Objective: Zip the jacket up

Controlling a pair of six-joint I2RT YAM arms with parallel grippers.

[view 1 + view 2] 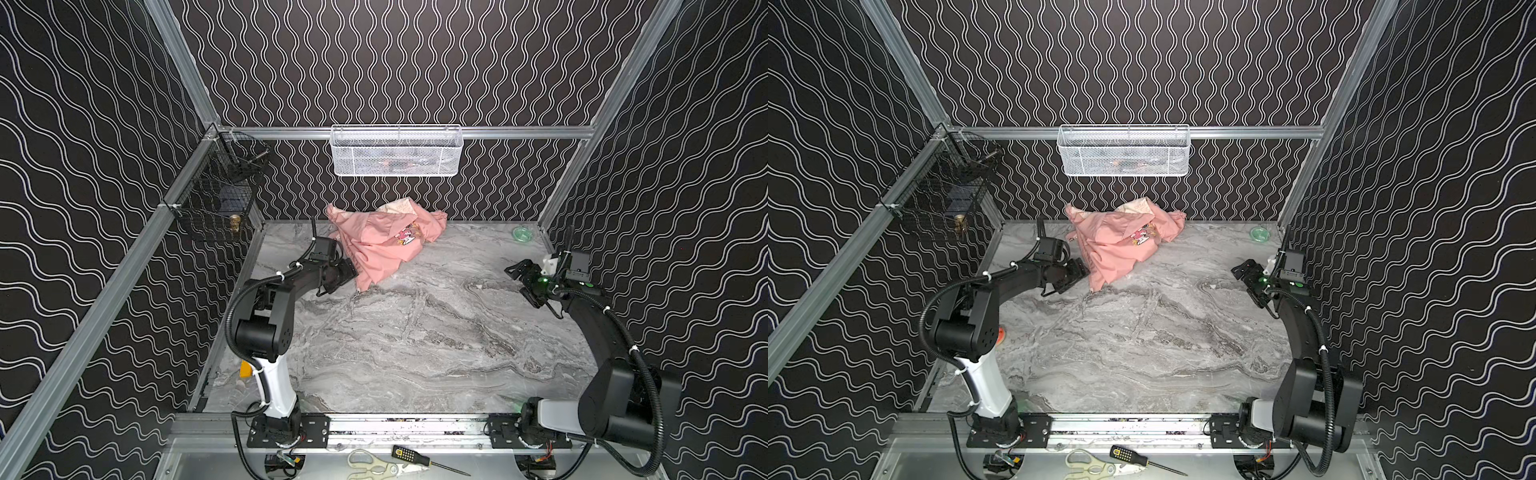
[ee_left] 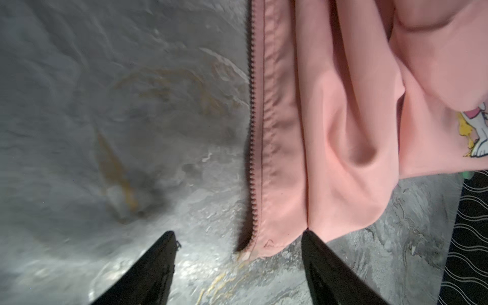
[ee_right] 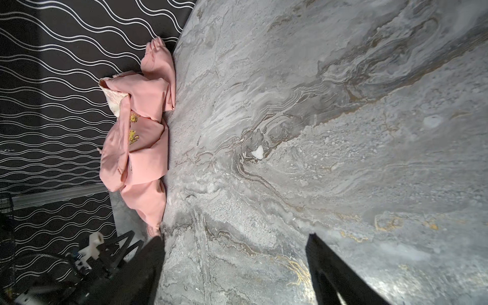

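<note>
to the left, a black wire basket [image 1: 216,195] hangs up at the side, clear of the work. next comes the left gripper [image 1: 338,280], low over the marbled table [image 1: 415,340], its jaws parted and pinching nothing. in the left wrist view its fingertips [image 2: 163,253] straddle the bottom corner of the jacket [image 1: 386,245], where a row of dark zipper teeth [image 2: 252,132] ends, so i judge it is lined up to take that end. the jacket lies crumpled and unzipped at the back of the table, just below a white mesh basket [image 1: 397,151], with cream lining [image 1: 399,206] showing at the collar and the cartoon print [image 1: 405,235] facing up. i cannot spot the slider or the other row of teeth. farther right, a small green dish [image 1: 521,234] sits in the back corner. the right gripper [image 1: 523,284] hangs well apart from the cloth, jaws wide and empty, probably waiting to steady the other front edge.
</note>
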